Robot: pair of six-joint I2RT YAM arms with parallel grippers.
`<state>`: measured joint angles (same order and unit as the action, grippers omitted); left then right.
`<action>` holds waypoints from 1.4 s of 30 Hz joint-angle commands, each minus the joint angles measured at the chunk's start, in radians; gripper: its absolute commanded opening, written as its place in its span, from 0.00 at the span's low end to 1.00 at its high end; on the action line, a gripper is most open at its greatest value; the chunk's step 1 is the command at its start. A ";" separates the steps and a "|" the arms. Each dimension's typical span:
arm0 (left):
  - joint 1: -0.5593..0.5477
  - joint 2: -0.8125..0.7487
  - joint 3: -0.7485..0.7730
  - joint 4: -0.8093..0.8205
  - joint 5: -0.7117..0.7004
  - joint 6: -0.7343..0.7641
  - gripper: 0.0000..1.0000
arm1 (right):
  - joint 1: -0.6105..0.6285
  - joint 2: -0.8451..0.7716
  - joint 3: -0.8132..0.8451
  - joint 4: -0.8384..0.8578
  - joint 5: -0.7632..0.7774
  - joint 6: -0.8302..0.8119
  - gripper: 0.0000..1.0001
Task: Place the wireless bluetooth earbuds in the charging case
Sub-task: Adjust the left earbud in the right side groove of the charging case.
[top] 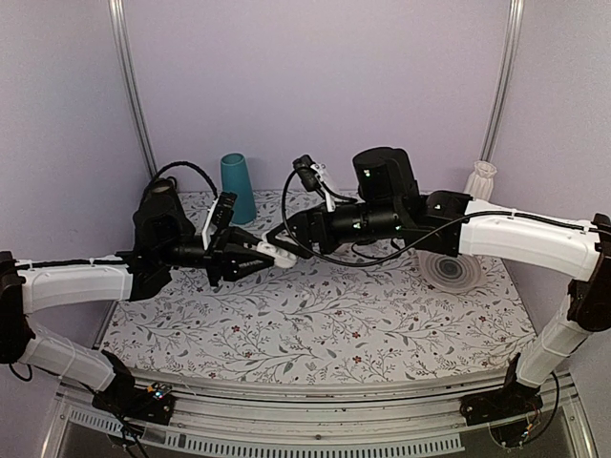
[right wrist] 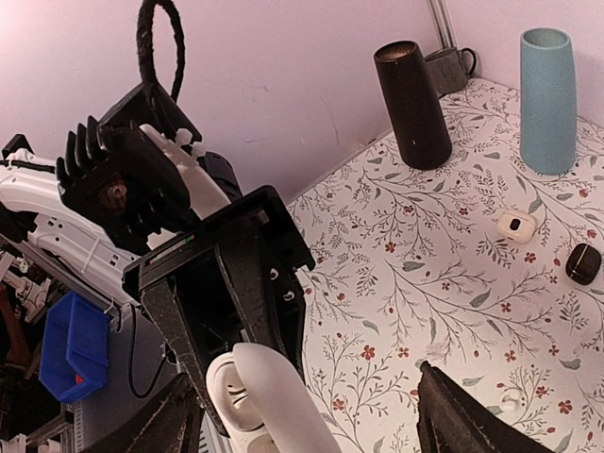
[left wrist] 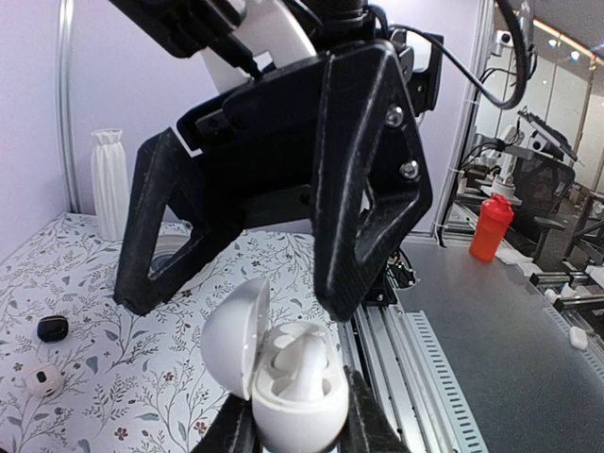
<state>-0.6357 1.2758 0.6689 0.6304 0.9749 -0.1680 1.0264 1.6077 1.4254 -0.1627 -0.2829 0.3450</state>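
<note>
The white charging case (left wrist: 297,401) hangs above the table with my left gripper (left wrist: 300,420) shut on its lower half. Its lid (left wrist: 231,340) stands open to the left. Something white shows in the case's cavity; I cannot tell whether any earbud lies in there. My right gripper (right wrist: 311,425) is open, its fingers (left wrist: 368,189) spread wide just above and either side of the case, touching nothing. From the top view the two grippers meet nose to nose over the table's middle, left gripper (top: 260,256), right gripper (top: 291,240), the case (top: 275,254) between them.
On the floral table lie a white round piece (right wrist: 516,226) with a dark centre and a black lump (right wrist: 582,263). A teal vase (top: 237,187) and a black cup (right wrist: 412,104) stand at the back left, a white vase (top: 480,179) back right, a ribbed round dish (top: 449,270) under the right arm.
</note>
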 commanded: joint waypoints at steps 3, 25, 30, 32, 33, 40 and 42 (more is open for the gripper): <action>-0.017 -0.012 0.024 0.006 0.006 0.013 0.00 | -0.002 -0.007 -0.002 -0.002 0.010 0.009 0.79; -0.021 -0.021 0.032 0.006 -0.007 0.021 0.00 | 0.030 0.037 0.020 -0.103 0.072 -0.056 0.78; -0.020 -0.024 0.034 0.009 -0.015 0.022 0.00 | 0.051 0.057 0.026 -0.134 0.116 -0.071 0.78; -0.021 -0.027 0.034 0.013 -0.017 0.021 0.00 | 0.058 0.064 0.026 -0.143 0.134 -0.072 0.78; -0.021 -0.028 0.032 0.016 -0.018 0.019 0.00 | 0.061 0.068 0.026 -0.149 0.139 -0.073 0.78; -0.021 -0.023 0.027 0.017 -0.005 0.019 0.00 | 0.056 0.052 0.033 -0.147 0.152 -0.057 0.79; -0.020 -0.019 0.022 0.018 -0.004 0.019 0.00 | 0.047 0.038 0.037 -0.129 0.136 -0.053 0.79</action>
<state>-0.6453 1.2678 0.6689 0.5762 0.9783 -0.1574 1.0664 1.6413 1.4498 -0.2264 -0.1432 0.2981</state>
